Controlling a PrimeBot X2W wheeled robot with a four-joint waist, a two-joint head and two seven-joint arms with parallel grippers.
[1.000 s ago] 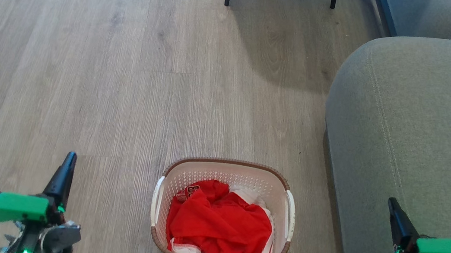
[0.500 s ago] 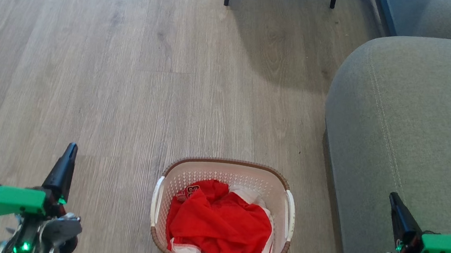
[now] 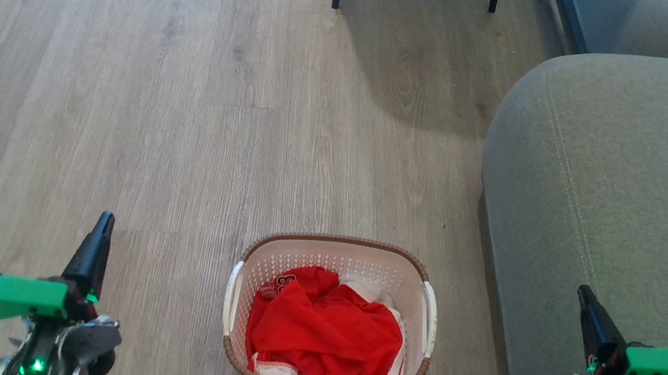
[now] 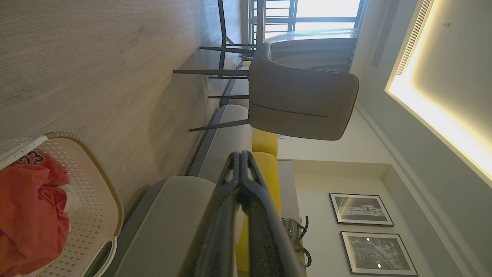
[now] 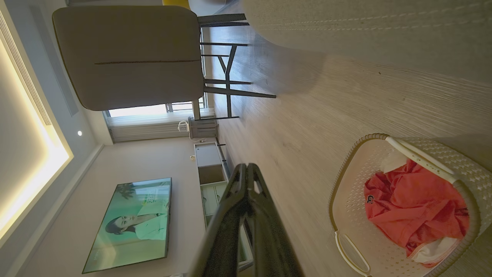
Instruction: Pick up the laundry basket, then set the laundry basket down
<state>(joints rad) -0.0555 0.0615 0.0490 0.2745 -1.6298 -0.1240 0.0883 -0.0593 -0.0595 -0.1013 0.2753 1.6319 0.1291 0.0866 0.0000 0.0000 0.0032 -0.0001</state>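
Laundry basket (image 3: 337, 240), cream with brown rim and holding a red garment (image 3: 321, 334), stands on the wood floor (image 3: 191, 98) between the left gripper (image 3: 105, 220) and right gripper (image 3: 583, 291), clear of both, each with jaws pressed together and empty; a grey sofa (image 3: 618, 186) lies beside the right jaws.

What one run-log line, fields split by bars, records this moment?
stage: post-set-down | laundry basket: on floor | left gripper: shut, empty | right gripper: shut, empty
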